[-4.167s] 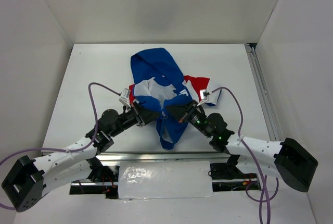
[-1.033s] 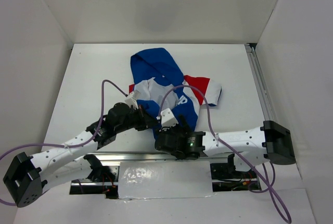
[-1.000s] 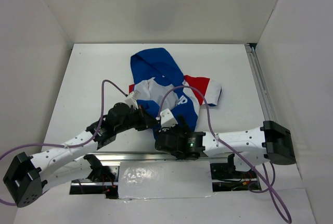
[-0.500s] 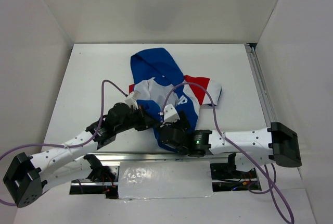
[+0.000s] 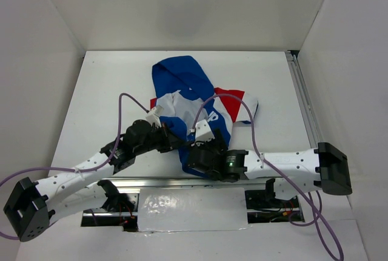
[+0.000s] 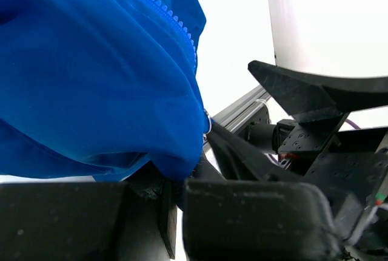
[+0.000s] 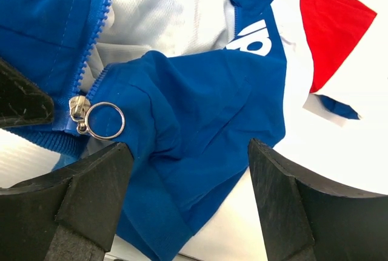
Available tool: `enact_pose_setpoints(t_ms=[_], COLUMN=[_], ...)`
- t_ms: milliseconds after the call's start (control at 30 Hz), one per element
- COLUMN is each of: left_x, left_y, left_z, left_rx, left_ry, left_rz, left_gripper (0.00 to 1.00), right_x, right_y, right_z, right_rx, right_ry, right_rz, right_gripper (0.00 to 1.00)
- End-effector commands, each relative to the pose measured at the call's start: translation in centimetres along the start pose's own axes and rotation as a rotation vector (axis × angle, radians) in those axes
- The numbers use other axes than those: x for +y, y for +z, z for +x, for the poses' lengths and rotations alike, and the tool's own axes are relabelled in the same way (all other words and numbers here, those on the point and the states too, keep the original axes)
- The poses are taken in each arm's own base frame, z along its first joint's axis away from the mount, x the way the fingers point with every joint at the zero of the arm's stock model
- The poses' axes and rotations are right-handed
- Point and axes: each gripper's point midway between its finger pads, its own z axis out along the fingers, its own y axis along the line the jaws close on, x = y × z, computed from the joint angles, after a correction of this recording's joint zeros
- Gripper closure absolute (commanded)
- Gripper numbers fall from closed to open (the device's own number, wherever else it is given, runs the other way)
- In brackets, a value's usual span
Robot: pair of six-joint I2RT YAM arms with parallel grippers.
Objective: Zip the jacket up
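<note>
To me the jacket (image 7: 200,91) reads as matt woven cloth, its blue shell smooth and softly creased, its pale lining (image 7: 163,18) finer with a slight sheen. The zipper pull (image 7: 77,112) is bright polished metal. The teeth (image 6: 160,12) look like moulded blue plastic. The fingers (image 7: 79,206) of my right gripper (image 7: 188,149) are black matt plastic, faintly grainy. The table (image 5: 109,91) is smooth, matt white.

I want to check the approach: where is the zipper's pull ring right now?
In the right wrist view, the pull ring hangs at the lower front edge of the jacket, left of centre, just above one fingertip of the open right gripper.
</note>
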Motion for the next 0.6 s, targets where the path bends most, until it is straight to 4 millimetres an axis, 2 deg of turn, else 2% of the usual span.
enact_pose_setpoints(t_ms=[0, 133, 167, 267, 467, 567], left_x=[-2.1, -1.9, -2.0, -2.2, -2.3, -2.3], left_y=[-0.2, 0.1, 0.1, 0.3, 0.3, 0.2], left_z=[-1.3, -1.2, -1.2, -1.1, -1.0, -1.1], left_rx=[-0.033, -0.026, -0.024, -0.013, -0.008, -0.012], left_ry=[0.025, 0.035, 0.036, 0.044, 0.051, 0.051], left_rz=[0.055, 0.045, 0.050, 0.060, 0.069, 0.064], left_gripper=[1.00, 1.00, 1.00, 1.00, 1.00, 1.00], right_x=[-1.2, 0.0, 0.7, 0.9, 1.4, 1.8], right_y=[-0.3, -0.5, -0.9, -1.1, -0.5, -0.3], right_z=[-2.1, -4.2, -4.5, -5.8, -5.6, -4.9], right_rx=[-0.036, -0.057, -0.051, -0.081, -0.044, -0.008], right_ry=[0.079, 0.144, 0.166, 0.223, 0.265, 0.227], right_rz=[0.001, -0.148, -0.232, -0.320, -0.393, -0.401], right_gripper=[0.19, 0.20, 0.20, 0.20, 0.20, 0.22])
